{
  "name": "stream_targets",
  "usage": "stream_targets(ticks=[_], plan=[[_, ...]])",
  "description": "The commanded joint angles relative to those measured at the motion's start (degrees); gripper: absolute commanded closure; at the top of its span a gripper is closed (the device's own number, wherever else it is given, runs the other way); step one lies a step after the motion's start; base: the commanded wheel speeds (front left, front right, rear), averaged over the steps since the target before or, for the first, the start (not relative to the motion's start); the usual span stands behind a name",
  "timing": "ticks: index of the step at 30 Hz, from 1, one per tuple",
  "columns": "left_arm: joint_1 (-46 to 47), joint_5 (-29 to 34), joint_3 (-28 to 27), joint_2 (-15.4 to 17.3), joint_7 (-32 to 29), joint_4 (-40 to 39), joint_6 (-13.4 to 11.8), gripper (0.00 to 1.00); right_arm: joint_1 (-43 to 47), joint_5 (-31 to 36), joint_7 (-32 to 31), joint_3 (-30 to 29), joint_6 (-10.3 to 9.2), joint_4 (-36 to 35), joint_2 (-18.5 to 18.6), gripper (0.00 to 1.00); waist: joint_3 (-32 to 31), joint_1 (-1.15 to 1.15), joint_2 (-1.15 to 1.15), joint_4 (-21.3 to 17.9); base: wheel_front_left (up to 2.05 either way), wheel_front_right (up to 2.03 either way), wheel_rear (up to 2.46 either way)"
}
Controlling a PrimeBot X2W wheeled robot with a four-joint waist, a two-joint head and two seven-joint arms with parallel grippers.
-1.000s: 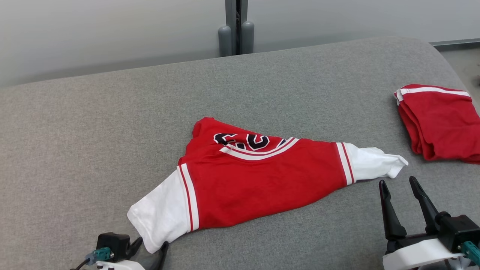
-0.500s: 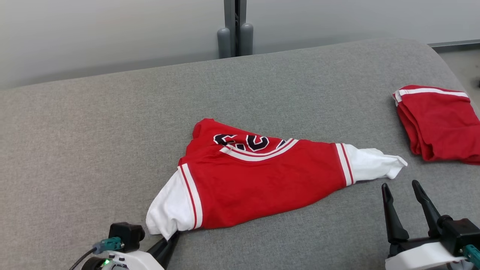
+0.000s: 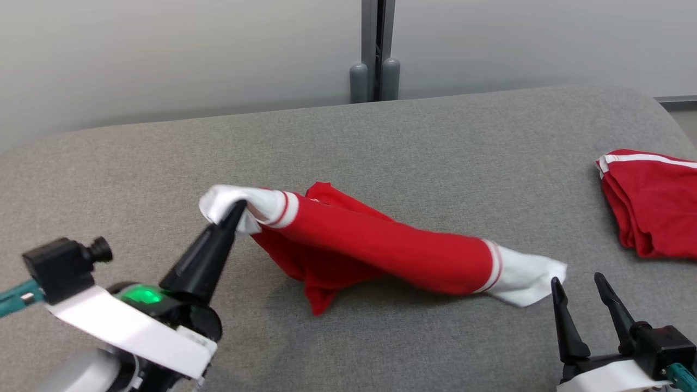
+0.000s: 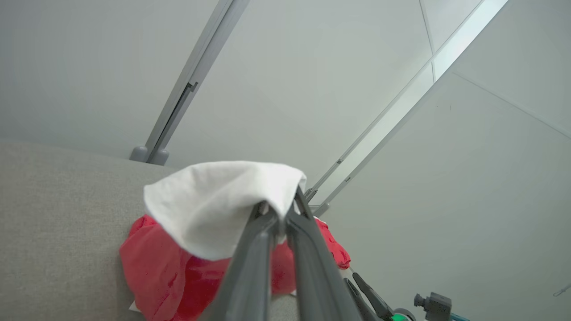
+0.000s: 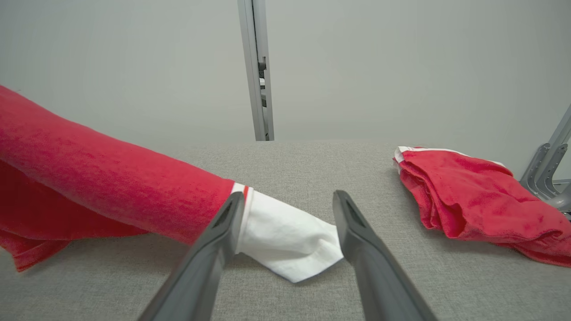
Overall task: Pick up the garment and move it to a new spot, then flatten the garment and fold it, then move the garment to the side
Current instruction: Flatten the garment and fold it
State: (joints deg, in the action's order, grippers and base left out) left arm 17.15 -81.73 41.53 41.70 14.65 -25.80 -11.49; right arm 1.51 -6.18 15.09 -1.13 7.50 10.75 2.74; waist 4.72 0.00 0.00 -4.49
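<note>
A grey padded bench (image 3: 435, 136) spans the scene. At the bench's middle lies a red garment (image 3: 381, 250), bunched into a long roll. One sleeve (image 3: 261, 204), white, is raised above the bench toward its left. The other sleeve (image 3: 525, 272) lies on the bench. A red pile (image 3: 648, 207), folded, sits at the bench's right end. The left gripper (image 3: 235, 209) is clamped on the raised sleeve. The right gripper (image 3: 577, 279), fingers apart and empty, waits at the bench's front right, just beside the lying sleeve. This looks like the pick-up step. Next, the garment likely needs lifting clear and carrying to a new spot.
</note>
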Motion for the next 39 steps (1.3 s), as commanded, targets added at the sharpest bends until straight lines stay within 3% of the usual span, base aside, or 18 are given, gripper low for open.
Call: stream_targets(ticks=[1,6,11,20,22,26,32,36,39], plan=[[0.63,-0.04,-1.73,0.13,0.21,-0.52,-0.69,1.0,0.19,-0.29,0.1,-0.04,-0.01,0.12,0.33,0.0,-0.24,0.0,0.0,0.44,0.0,0.0,0.0],[2.41,1.25,-10.86,-0.26,0.52,-2.56,-5.03,1.0,0.53,-0.36,0.1,0.22,-0.01,0.24,0.31,0.0,-0.56,0.0,0.0,1.04,0.0,0.0,0.0],[5.77,4.99,-15.18,-1.03,0.54,-3.05,-10.38,1.0,0.59,-0.53,0.1,0.37,-0.01,0.36,0.33,0.0,-0.62,0.0,0.0,1.01,0.0,0.0,0.0],[14.74,12.59,-5.87,-9.7,-0.64,5.56,-14.91,1.0,-0.93,-1.13,0.1,1.2,-0.01,0.88,0.34,0.0,0.25,0.0,0.0,-0.92,0.0,0.0,0.0],[17.25,14.6,-2.72,-13.66,-0.56,11.02,-15.59,1.0,-1.48,-1.21,0.1,1.61,-0.01,1.06,0.32,0.0,0.71,0.0,0.0,-1.97,0.0,0.0,0.0],[20.79,16.58,2.18,-22.47,-0.18,22.71,-14.11,1.0,-2.83,-1.42,0.11,2.02,-0.01,1.28,0.33,0.0,1.8,0.0,0.0,-4.63,0.0,0.0,0.0],[24.91,18.33,9.68,-34.59,-0.23,38.65,-8.33,1.0,-4.45,-1.7,0.1,1.98,0.0,1.62,0.32,0.0,3.69,0.0,0.0,-8.79,0.0,0.0,0.0],[28.29,19.41,16.27,-38.17,-0.58,48.74,-4.27,1.0,-5.44,-2.4,0.1,2.37,0.0,1.94,0.3,0.0,5.53,0.0,0.0,-11.82,0.0,0.0,0.0],[29.82,17.83,19.44,-38.83,-0.01,49.56,-2.75,0.98,-6.03,-3.18,0.1,2.81,-0.01,2.1,0.29,0.0,6.58,0.0,0.0,-13.35,0.0,0.0,0.0]])
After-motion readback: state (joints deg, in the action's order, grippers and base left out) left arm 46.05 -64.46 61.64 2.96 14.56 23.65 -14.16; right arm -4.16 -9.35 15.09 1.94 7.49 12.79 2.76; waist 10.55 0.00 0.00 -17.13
